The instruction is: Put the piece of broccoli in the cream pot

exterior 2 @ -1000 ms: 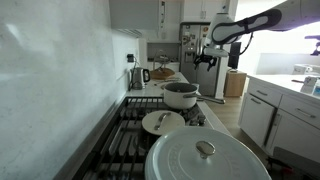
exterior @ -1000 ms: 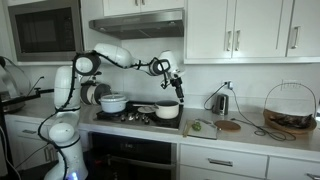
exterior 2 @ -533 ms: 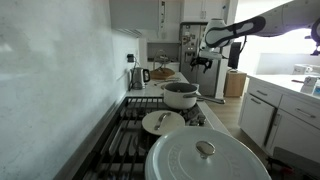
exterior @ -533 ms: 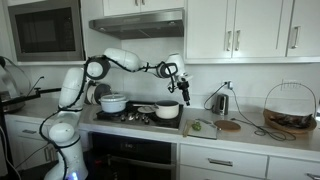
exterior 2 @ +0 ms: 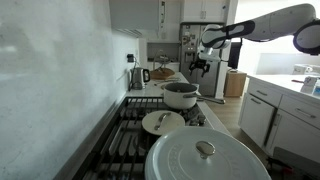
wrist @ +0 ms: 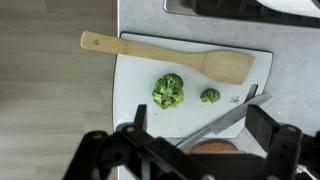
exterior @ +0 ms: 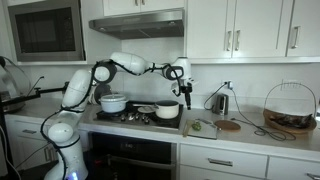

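In the wrist view two pieces of broccoli lie on a white cutting board (wrist: 135,75): a larger one (wrist: 168,91) and a smaller one (wrist: 210,96) to its right. My gripper (wrist: 205,128) hangs high above them, open and empty, one finger on each side of a knife (wrist: 225,119). The cream pot (exterior: 168,110) (exterior 2: 181,95) stands uncovered on the stove in both exterior views. There the gripper (exterior: 184,88) (exterior 2: 198,68) hovers well above the counter, just past the pot's side towards the cutting board (exterior: 200,127).
A wooden spatula (wrist: 170,55) lies across the board's edge nearest the stove. A white lidded pot (exterior: 113,102) (exterior 2: 205,155) and a loose lid (exterior 2: 163,122) sit on the stove. A kettle (exterior: 221,101), a round wooden board (exterior: 230,125) and a wire basket (exterior: 290,108) stand further along the counter.
The arm has swung away from above the cream pot towards the cutting board. The gripper has stayed open.
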You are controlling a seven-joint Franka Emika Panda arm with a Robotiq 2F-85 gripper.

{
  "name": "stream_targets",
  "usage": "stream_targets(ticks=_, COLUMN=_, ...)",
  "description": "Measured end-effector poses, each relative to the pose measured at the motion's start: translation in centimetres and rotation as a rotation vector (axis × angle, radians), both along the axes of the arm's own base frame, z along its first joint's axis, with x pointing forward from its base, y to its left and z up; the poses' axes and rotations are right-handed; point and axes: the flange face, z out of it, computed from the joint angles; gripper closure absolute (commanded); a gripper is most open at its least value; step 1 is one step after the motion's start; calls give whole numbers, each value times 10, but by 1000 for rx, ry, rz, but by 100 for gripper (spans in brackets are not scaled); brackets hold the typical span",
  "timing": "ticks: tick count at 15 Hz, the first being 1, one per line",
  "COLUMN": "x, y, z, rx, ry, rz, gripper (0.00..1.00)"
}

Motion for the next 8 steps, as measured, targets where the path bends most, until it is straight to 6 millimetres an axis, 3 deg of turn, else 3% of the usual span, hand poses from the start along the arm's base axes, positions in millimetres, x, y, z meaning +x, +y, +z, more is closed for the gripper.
stream_targets(ticks=8, x=33, y=-5, z=-38, rx=-31, ry=81, rz=95, gripper=0)
